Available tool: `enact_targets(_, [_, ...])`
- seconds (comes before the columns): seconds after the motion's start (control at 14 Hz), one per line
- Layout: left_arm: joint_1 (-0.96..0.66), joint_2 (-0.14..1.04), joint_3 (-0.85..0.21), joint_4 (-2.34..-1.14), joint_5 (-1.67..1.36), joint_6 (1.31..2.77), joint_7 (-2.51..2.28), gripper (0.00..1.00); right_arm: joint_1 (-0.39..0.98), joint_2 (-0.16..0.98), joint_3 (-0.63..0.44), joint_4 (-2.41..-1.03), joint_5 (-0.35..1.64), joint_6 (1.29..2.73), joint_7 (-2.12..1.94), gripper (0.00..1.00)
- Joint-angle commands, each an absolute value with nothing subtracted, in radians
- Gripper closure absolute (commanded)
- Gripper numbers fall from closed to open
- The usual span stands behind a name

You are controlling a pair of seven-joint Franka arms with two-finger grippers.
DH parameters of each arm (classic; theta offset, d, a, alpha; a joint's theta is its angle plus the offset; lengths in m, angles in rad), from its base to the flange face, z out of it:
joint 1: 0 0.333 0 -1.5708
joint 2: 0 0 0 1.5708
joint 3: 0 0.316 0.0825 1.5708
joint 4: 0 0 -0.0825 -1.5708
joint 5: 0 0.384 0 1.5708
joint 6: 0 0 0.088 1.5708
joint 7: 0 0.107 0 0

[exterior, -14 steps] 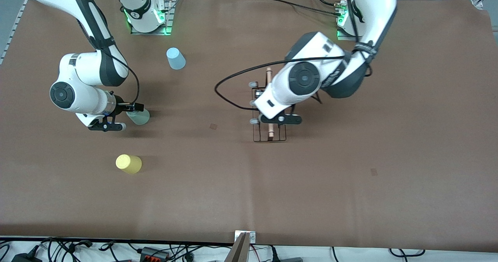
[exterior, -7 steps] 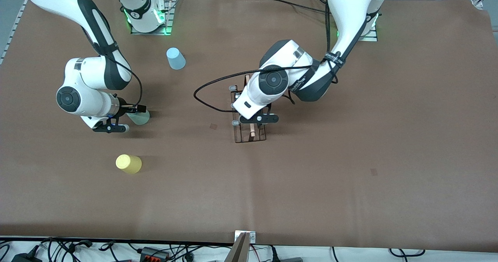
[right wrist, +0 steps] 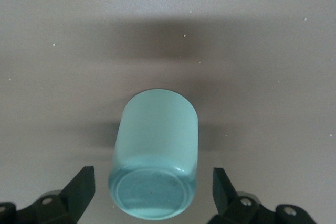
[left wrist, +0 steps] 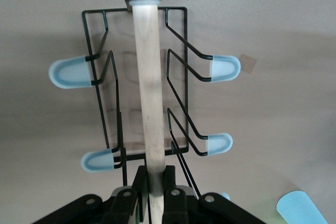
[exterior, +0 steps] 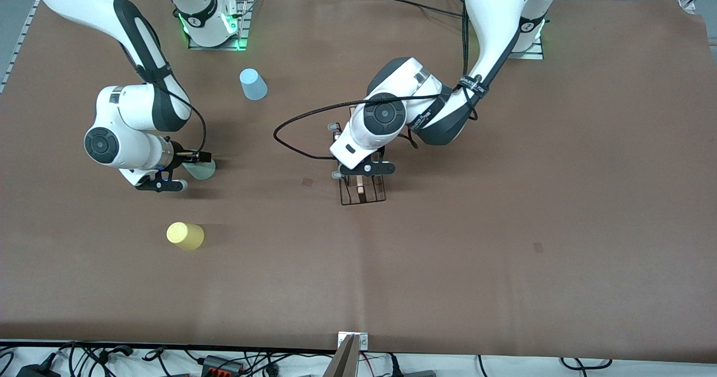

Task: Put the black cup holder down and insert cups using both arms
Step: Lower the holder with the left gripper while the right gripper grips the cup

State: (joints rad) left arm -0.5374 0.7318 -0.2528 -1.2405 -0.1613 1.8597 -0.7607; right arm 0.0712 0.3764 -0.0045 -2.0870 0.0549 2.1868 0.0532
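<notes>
Left jaws [left wrist: 153,186] clamp black cup holder [left wrist: 144,77] handle | right jaws [right wrist: 153,187] wide, straddling green cup [right wrist: 155,156]

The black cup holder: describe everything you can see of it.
The black cup holder is a thin black wire rack with a pale wooden rod handle running along its length and pale blue-grey tipped prongs angling out on both sides. No cups are on it. The left gripper is shut on the rod at mid-table.

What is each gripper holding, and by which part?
Left gripper: the rack, by its wooden rod. Right gripper: nothing; open fingers flank the green cup.
</notes>
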Motion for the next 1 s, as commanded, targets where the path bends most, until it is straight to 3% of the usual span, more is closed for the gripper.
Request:
enact_targets(0.0, [-0.549,0.747,-0.244,-1.213,-0.129,1.845,-0.767,0.70,0.071,0.373,-0.006,-2.086,0.058,2.192,0.040,0.47])
enact_targets(0.07, [-0.549,0.747,-0.244,-1.213,-0.129,1.844,-0.770,0.67,0.069,0.373,-0.006,-2.082,0.058,2.189,0.038,0.64])
enact_targets(0.14, [-0.549,0.747,-0.244,-1.213,-0.127,1.842,-0.772,0.58,0.069,0.371,-0.006,-2.079,0.058,2.181,0.038,0.74])
enact_targets(0.21, [-0.548,0.746,-0.244,-1.213,-0.127,1.841,-0.772,0.44,0.069,0.368,-0.006,-2.065,0.058,2.163,0.037,0.77])
enact_targets(0.28, [-0.548,0.742,-0.244,-1.212,-0.126,1.839,-0.772,0.13,0.069,0.368,-0.006,-2.036,0.058,2.133,0.037,0.79])
enact_targets(0.36, [-0.543,0.739,-0.242,-1.212,-0.124,1.835,-0.769,0.00,0.069,0.370,-0.006,-1.996,0.057,2.082,0.037,0.79])
enact_targets(0.57, [-0.503,0.713,-0.233,-1.209,-0.117,1.806,-0.762,0.00,0.074,0.370,-0.005,-1.847,0.057,1.910,0.040,0.79])
enact_targets(0.93, [-0.443,0.635,-0.233,-1.198,0.015,1.654,-0.759,0.00,0.133,0.365,-0.002,-1.694,0.071,1.792,0.060,0.79])
